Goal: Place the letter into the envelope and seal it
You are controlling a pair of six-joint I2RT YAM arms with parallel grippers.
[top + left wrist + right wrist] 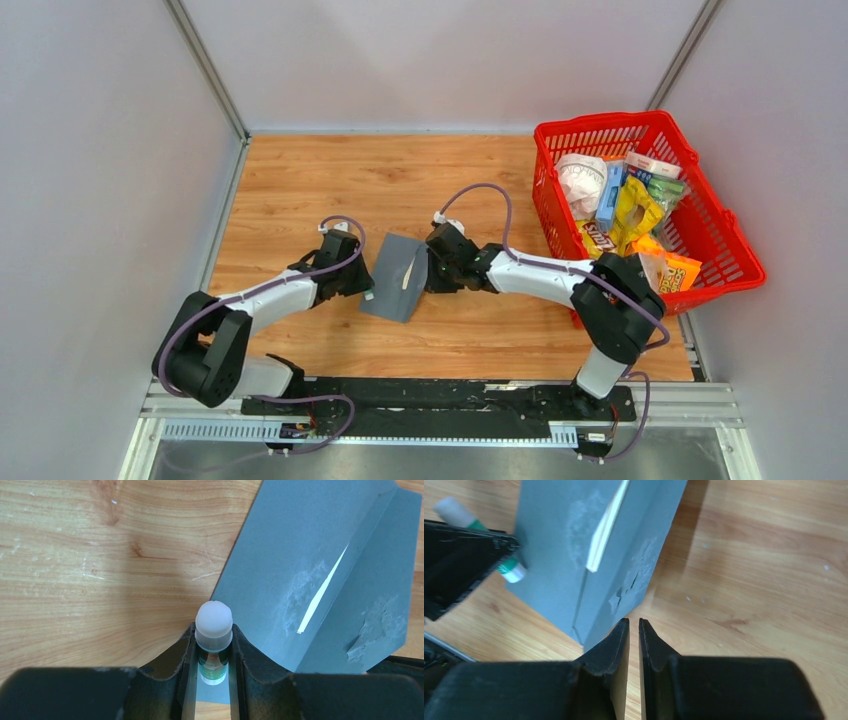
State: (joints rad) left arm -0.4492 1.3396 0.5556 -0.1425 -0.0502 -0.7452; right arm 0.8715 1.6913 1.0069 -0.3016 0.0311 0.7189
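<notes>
Envelope (395,275) lies flat at mid-counter (400,180) between both arms, flap partly folded. Letter (322,592) is inside, with only a thin pale edge showing at the flap seam. Left pincer (213,635) grips a white-capped glue stick (214,620) at the envelope's left edge. Right pincer (634,625) is nearly closed at the right edge, nothing visible between the fingers.

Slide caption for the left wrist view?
Left gripper, jaws shut on a white-capped glue stick, at the edge of the grey envelope, a sliver of the letter showing at its flap.
</notes>
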